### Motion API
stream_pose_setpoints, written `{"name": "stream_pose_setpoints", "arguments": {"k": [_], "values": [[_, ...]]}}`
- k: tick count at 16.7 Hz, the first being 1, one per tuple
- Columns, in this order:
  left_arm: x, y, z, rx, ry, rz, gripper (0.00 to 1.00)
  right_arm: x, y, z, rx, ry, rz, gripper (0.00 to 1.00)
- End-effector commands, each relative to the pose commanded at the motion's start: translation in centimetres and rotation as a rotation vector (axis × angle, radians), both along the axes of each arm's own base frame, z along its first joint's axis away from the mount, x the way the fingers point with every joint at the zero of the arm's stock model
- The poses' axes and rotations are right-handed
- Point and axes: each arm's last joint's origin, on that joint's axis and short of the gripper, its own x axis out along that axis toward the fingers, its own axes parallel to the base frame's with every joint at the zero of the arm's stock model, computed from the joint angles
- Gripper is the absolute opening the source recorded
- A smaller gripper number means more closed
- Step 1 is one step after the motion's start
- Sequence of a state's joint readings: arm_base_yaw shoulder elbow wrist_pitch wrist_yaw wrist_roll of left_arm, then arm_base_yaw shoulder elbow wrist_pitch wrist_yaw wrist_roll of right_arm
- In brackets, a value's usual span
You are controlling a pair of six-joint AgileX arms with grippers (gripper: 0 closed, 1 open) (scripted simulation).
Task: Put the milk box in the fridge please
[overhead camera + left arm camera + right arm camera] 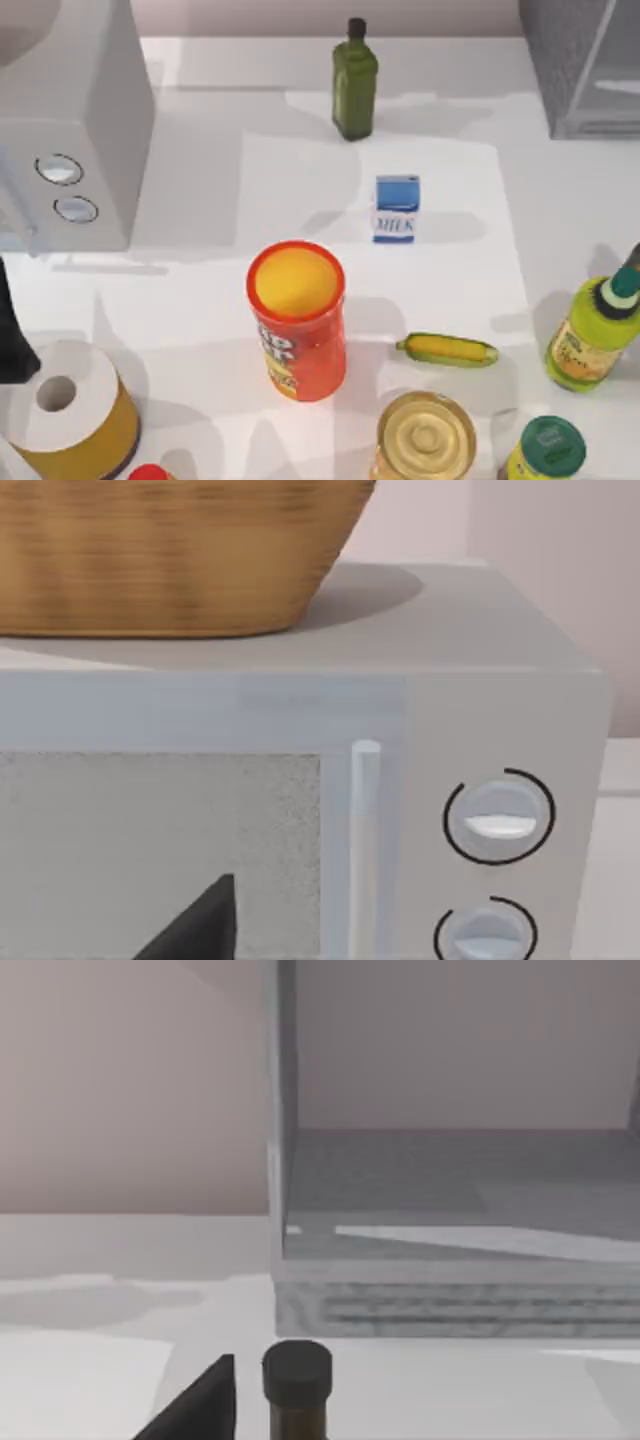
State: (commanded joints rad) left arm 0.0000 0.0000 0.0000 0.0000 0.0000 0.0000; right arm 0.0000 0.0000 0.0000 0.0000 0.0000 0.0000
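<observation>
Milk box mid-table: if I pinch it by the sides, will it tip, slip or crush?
The milk box stands upright on a small base, so a sideways nudge could probably tip it. Its flat faces should suit a two-finger pinch. It looks like a carton, so likely light and crushable under hard squeezing.

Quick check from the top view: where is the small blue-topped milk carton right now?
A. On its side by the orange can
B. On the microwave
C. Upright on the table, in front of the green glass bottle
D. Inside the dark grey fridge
C: the small blue-topped milk carton stands upright on the white table, between the green glass bottle and the yellow corn cob, well clear of the dark grey speckled fridge.
</observation>
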Motion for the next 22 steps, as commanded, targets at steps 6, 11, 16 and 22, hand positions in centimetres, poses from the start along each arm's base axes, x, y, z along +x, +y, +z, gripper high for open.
{"name": "stream_pose_setpoints", "arguments": {"k": [6,11,16,22], "values": [[0.0,0.0,0.0,0.0,0.0,0.0,1.0,0.4,0.2,0.8,0.017,0.027,-0.007,1.0],[0.0,0.0,0.0,0.0,0.0,0.0,1.0,2.9,1.5,3.0,0.055,0.114,-0.017,1.0],[0.0,0.0,0.0,0.0,0.0,0.0,1.0,8.0,4.8,4.6,0.073,0.2,-0.016,1.0],[0.0,0.0,0.0,0.0,0.0,0.0,1.0,14.8,12.4,2.8,0.075,0.254,-0.009,1.0]]}}
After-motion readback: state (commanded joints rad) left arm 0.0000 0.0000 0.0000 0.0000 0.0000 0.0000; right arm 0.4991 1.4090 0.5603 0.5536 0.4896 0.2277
